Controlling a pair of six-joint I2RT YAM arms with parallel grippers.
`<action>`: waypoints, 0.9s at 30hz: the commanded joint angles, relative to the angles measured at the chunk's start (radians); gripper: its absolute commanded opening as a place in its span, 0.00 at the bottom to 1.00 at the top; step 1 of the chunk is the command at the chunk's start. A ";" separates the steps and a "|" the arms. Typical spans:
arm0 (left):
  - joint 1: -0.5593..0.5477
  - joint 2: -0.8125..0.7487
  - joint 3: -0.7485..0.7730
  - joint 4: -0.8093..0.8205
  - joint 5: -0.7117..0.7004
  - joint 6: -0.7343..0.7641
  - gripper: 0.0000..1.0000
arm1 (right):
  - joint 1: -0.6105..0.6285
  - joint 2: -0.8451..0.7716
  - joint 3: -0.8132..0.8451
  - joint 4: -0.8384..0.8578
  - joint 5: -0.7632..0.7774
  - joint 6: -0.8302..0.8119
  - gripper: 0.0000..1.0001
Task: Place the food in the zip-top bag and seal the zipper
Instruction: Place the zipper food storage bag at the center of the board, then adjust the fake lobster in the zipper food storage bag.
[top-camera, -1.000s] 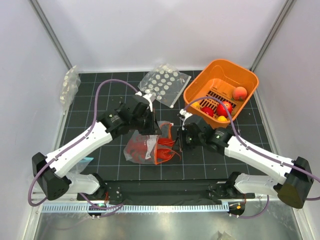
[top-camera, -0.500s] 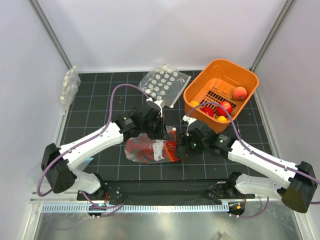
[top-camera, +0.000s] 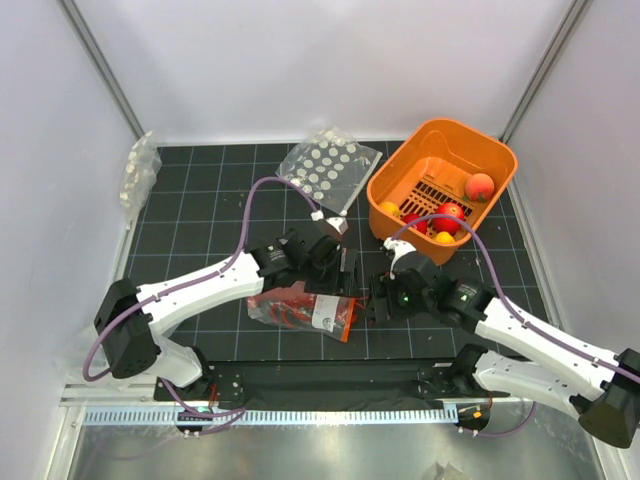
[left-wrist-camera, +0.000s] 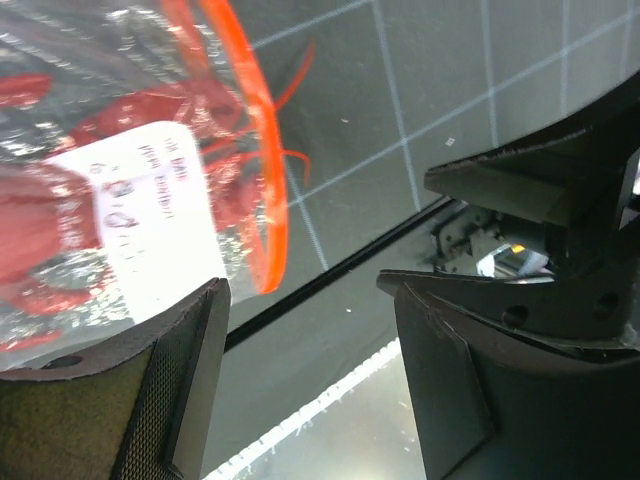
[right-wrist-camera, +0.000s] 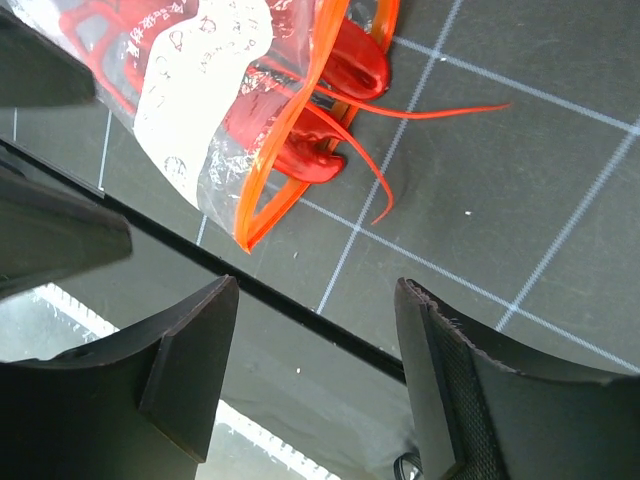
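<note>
now the zip-top bag lies flat on the mat between the gaping, empty left gripper and right gripper, long axis left-right, zipper mouth facing right, the lobster inside with antennae trailing out, fruit balls in the basket.

Two white robot arms stand at the table: the left arm and the right arm. I count four clear bags: one zip-top bag with an orange-red strip, two bags of white discs and one plain bag. One red lobster is in the zip-top bag. One orange slotted basket holds five fruit balls, as far as I can make out.
</note>
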 joint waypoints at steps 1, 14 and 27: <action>0.003 -0.069 0.017 -0.055 -0.112 -0.034 0.72 | -0.005 0.023 -0.019 0.081 -0.045 -0.017 0.70; 0.021 -0.460 -0.328 -0.193 -0.276 -0.451 0.83 | -0.005 0.310 -0.039 0.360 -0.034 -0.188 0.65; 0.399 -0.439 -0.451 -0.168 0.012 -0.291 0.86 | 0.171 0.526 0.086 0.456 -0.045 -0.396 0.81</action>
